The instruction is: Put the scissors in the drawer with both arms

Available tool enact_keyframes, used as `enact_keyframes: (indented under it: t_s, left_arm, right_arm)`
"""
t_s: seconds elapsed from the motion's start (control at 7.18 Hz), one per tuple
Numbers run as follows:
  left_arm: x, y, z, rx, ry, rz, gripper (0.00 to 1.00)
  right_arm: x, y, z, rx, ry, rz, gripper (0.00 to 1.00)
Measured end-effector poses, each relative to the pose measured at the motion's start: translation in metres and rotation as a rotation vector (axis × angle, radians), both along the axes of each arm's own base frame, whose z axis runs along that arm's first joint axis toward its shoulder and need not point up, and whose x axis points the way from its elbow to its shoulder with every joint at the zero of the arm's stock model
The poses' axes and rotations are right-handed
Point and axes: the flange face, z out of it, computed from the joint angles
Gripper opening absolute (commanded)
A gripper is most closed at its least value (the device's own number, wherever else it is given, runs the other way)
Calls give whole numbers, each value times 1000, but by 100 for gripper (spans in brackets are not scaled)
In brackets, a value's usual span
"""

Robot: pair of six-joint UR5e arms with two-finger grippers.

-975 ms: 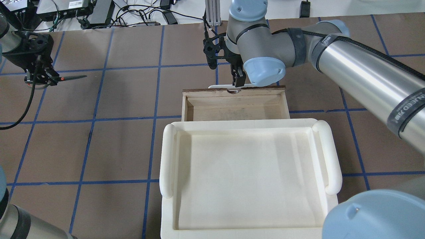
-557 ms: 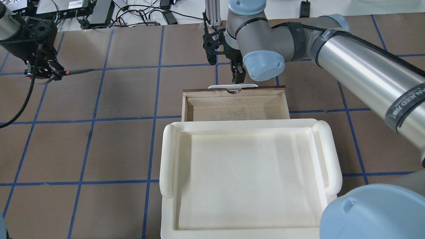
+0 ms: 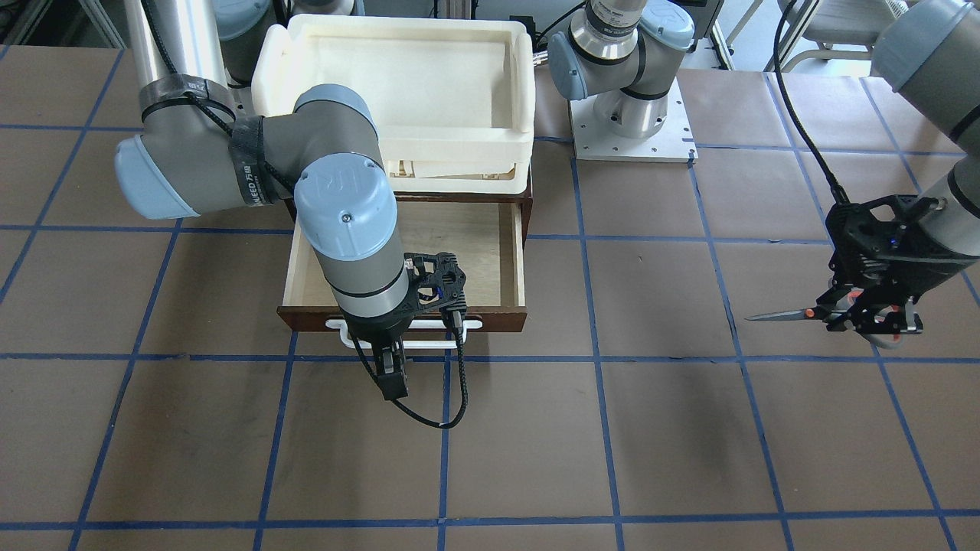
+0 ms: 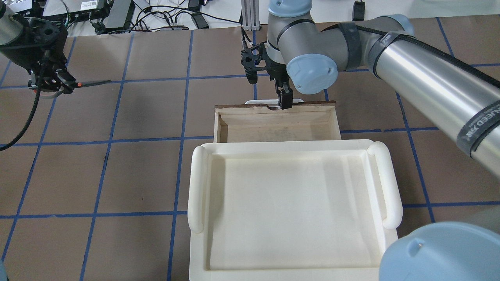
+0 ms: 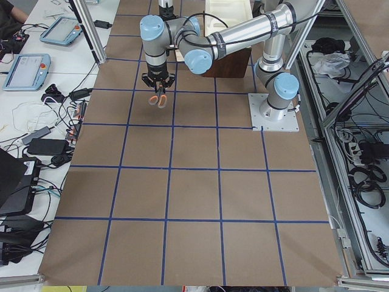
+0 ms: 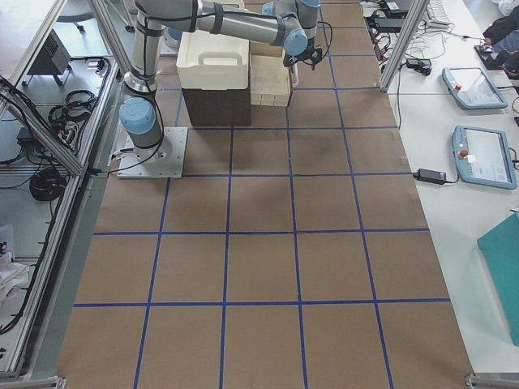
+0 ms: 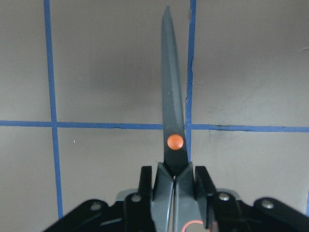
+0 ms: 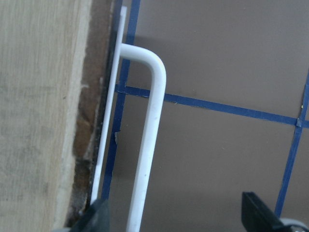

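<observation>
My left gripper [image 4: 50, 82] is shut on the handles of the scissors [image 4: 91, 82] and holds them above the table at the far left, blades closed and pointing toward the drawer side. The scissors also show in the front view [image 3: 788, 313] and in the left wrist view [image 7: 173, 121]. The drawer [image 4: 273, 127] stands pulled open with nothing in it. My right gripper [image 4: 284, 99] hovers open over the drawer's white bar handle [image 8: 149, 121], with one finger on each side of it and no grip on it.
A large white plastic bin [image 4: 199, 187] sits on top of the dark cabinet, behind the open drawer. The brown table with blue grid lines lies between the scissors and the drawer. Cables and electronics lie beyond the table's far edge.
My left gripper has carried the scissors a little toward the table's far side and slightly toward the drawer. My right gripper has shifted a little over the handle; the drawer has not moved.
</observation>
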Motion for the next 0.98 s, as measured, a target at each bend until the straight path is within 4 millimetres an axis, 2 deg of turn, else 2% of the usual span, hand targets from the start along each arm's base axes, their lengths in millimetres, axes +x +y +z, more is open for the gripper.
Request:
enact_keyframes:
  t_s: [0.28,0.42,0.56,0.7,0.84,0.98]
  left_arm:
    - [-2,0,-2,6,10,7,0]
    - [-4,0,-3,12,16,32,0]
    - [-5,0,-3,15,19,57,0]
    - [-5,0,-3,17,20,68,0]
    - [-4,0,-3,17,20,72,0]
    - [-5,0,-3,17,20,74,0]
  right_arm:
    - [1,-3,-2,-2,0,25,100]
    - [1,-7,8,-22,-3,26,100]
    - [-1,-14,25,-54,-8,16,100]
    - [-11,-18,51,-89,-16,-11,100]
    - [-36,-16,84,-108,-22,-59,100]
    - [-67,-6,115,-95,-25,-134,100]
